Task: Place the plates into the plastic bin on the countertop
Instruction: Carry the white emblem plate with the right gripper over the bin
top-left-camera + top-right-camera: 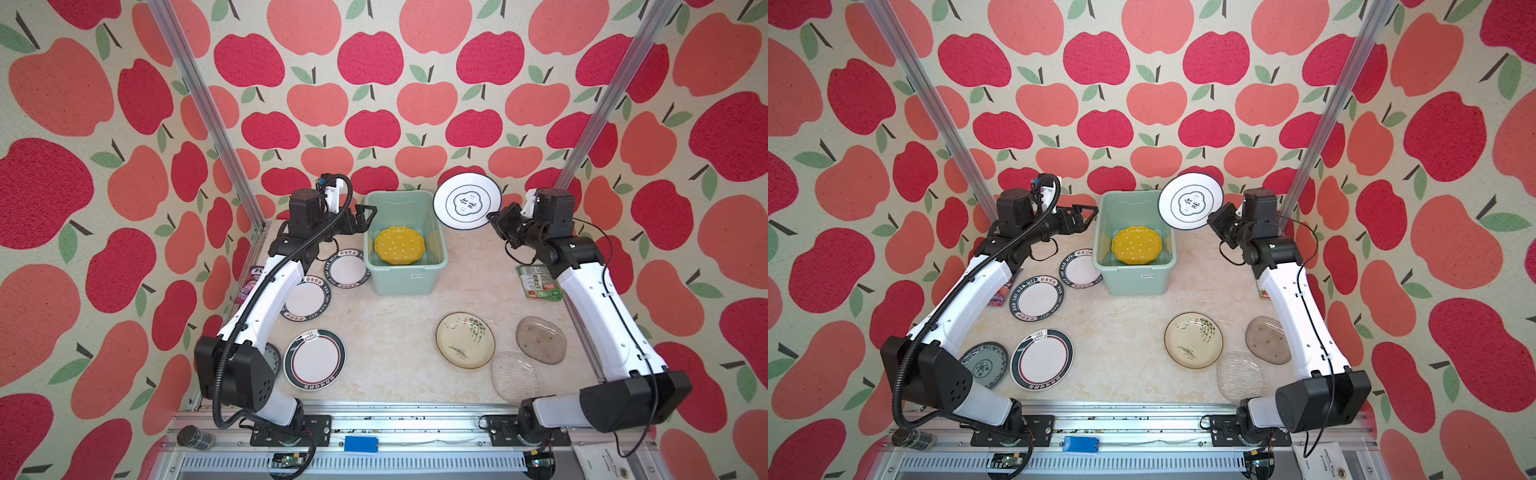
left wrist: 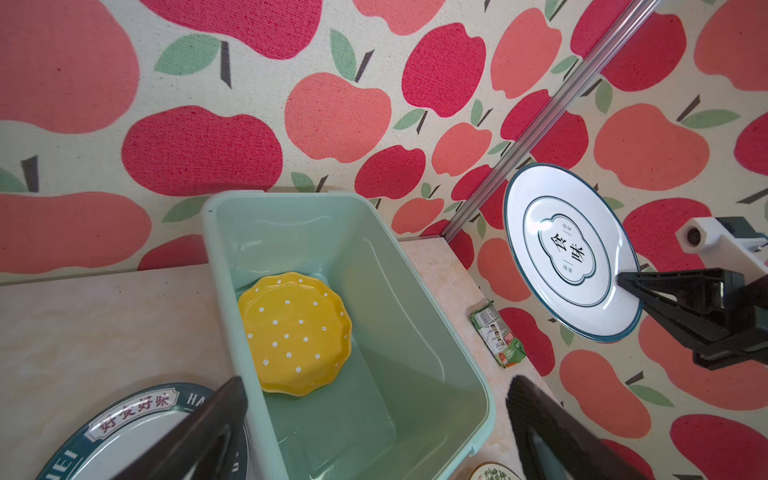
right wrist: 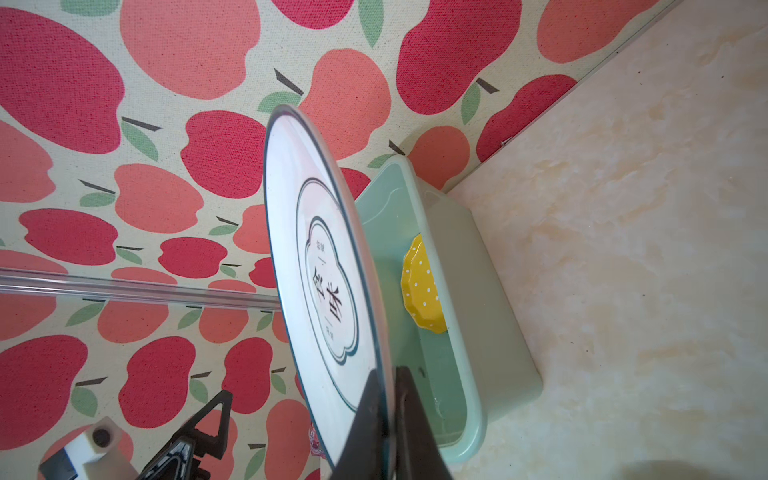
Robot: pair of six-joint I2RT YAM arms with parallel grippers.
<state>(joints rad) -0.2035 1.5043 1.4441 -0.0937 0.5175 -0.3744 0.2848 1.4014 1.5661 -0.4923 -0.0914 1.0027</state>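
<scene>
The left pincer [image 1: 366,217] is held spread wide and empty, just beside the left rim of the mint-green plastic bin [image 1: 405,282]. Three lettered-rim plates [image 1: 307,299] are seen on the bench [image 1: 386,332] under that arm. A yellow dotted plate [image 1: 399,245] is lodged inside the bin. The right pincer [image 1: 493,216] is clenched on the edge of a white blue-rimmed plate [image 1: 467,201], which is held raised and steeply tilted by the bin's right rim. A cream plant-painted plate [image 1: 465,340] and two glass plates [image 1: 541,340] are seen on the bench at the right.

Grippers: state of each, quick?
Left gripper: open, holding nothing.
Right gripper: shut on the rim of the white plate.
</scene>
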